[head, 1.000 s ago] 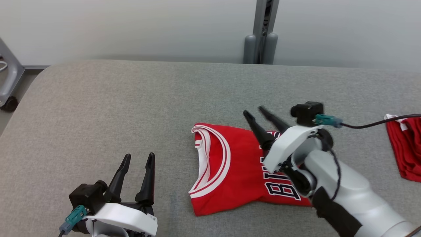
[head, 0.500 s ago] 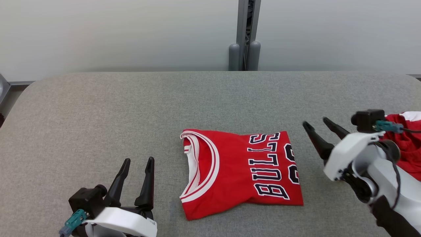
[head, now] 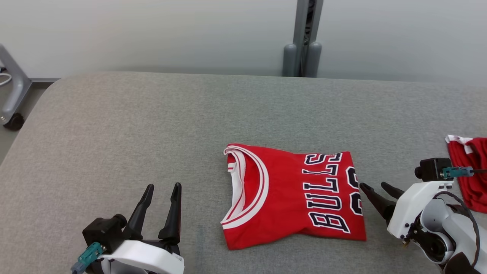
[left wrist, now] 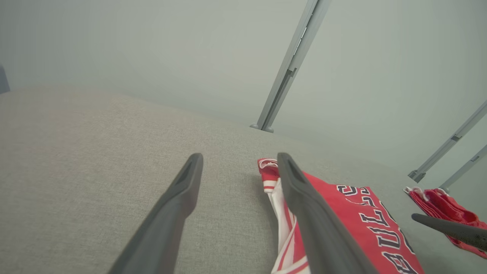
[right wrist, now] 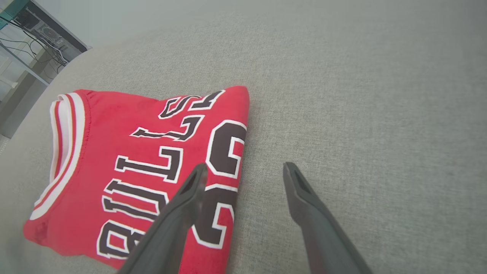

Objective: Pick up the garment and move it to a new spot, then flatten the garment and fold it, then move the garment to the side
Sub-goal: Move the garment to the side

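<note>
Jersey (head: pixel 289 198) lies folded on the gray tabletop (head: pixel 114 125), and the right pincer (head: pixel 372 185) hovers just off its right edge, fingers apart and holding nothing, tips aimed at the numbered end. In the right wrist view one finger crosses in front of the black numerals while the other is over bare tabletop. Across the way, the left pincer (head: pixel 164 186) sits near the front edge, fingers spread too, empty, well clear of the collar. The jersey is red, its striped collar facing left and "BULLS" running sideways, a tidy rectangle at mid-tabletop. Farther right, another red cloth (head: pixel 470 171) lies at the edge of the head view, apart from the jersey. Behind the tabletop a gray post (head: pixel 303 38) rises against the pale wall.
</note>
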Controlling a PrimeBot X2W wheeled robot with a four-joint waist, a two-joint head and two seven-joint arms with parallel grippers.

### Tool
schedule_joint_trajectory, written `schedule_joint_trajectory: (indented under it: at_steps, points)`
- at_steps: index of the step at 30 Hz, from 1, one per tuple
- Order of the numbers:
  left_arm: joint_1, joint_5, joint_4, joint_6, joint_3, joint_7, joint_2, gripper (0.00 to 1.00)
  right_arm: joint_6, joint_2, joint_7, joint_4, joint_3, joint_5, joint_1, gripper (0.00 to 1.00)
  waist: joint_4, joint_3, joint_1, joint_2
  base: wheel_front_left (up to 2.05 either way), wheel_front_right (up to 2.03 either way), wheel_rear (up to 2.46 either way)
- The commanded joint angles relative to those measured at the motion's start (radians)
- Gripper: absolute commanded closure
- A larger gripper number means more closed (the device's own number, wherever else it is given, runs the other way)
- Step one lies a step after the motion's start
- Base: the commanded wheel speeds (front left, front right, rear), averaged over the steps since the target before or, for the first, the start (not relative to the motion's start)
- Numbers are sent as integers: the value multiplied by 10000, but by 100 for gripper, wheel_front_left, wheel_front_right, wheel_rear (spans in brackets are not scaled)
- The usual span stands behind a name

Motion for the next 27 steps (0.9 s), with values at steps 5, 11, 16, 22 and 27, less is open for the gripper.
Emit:
schedule_joint_trajectory:
  at_steps: [5,11,16,22,27]
  points:
    - [-150,31,35,-8,-9,-45,34,0,-1,-63,566,131,-168,476,160,0,412,152,0,0,0,0,0]
    - [-228,58,40,-11,-27,-66,59,0,-1,-38,1159,417,-215,856,136,0,798,247,0,0,0,0,0]
    - [-236,59,16,6,-27,-73,90,0,-1,131,1467,658,-188,1091,84,0,1019,313,0,0,0,0,0]
    - [-199,29,-17,55,-1,-96,130,0,-1,143,1340,564,-56,1073,-80,73,1066,377,0,0,0,0,0]
    - [-196,8,-22,90,18,-114,126,0,-1,68,1090,447,69,899,-292,100,928,387,0,0,0,0,0]
